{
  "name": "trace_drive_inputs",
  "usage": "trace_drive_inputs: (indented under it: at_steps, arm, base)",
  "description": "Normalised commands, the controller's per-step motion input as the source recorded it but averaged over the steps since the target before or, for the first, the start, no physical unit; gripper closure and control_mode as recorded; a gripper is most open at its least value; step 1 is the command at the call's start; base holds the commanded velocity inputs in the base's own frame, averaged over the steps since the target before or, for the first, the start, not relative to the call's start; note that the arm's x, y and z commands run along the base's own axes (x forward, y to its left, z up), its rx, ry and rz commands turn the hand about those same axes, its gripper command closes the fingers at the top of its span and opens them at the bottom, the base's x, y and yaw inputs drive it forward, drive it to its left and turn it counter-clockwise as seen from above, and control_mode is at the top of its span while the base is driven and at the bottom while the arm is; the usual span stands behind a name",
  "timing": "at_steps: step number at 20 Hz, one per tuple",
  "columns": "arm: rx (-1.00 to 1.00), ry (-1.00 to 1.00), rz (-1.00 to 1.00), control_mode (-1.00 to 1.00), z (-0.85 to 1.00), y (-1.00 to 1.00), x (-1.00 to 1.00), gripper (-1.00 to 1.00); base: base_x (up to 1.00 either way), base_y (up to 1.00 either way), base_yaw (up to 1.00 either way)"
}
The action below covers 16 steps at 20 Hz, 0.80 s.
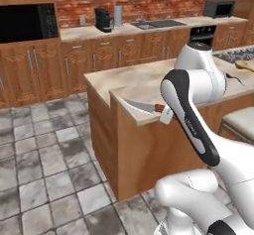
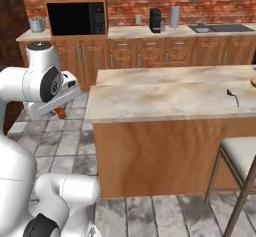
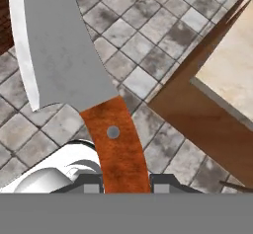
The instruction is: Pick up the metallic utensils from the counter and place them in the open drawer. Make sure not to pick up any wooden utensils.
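Note:
My gripper (image 3: 126,186) is shut on the reddish-brown handle of the small knife (image 3: 114,144). Its silver blade points away from the hand, over the tiled floor. In the left base view the knife (image 1: 143,105) hangs in the air beside the near-left corner of the beige counter (image 1: 139,83). In the right base view only its handle (image 2: 60,112) peeks out below the hand, left of the counter (image 2: 165,93). A small thin spoon (image 2: 233,97) (image 1: 236,79) lies far right on the counter top. A tan wooden utensil (image 1: 245,64) lies beyond it. The drawer is out of view.
A padded stool (image 2: 241,153) stands at the counter's near right side. A black cooktop (image 1: 233,55) is set into the far right of the counter. Grey tiled floor (image 1: 44,164) spreads to the left. Wall cabinets with a microwave (image 2: 75,18) and a coffee machine (image 2: 155,20) line the back.

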Motion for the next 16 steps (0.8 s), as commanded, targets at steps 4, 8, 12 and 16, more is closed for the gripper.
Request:
trace_drive_inputs:
  at_steps: [4,8,12,16]
  arm:
    - [0.0,0.0,0.0,1.0,0.0,0.0,0.0,1.0]
    - [0.0,0.0,0.0,1.0,0.0,0.0,0.0,1.0]
    - [0.0,0.0,0.0,1.0,0.0,0.0,0.0,1.0]
    - [0.0,0.0,0.0,1.0,0.0,0.0,0.0,1.0]
  base:
    - [0.55,1.0,-0.51]
    - [0.41,1.0,-0.56]
    - [0.06,1.0,-0.6]
    - [-0.01,0.93,-0.65]
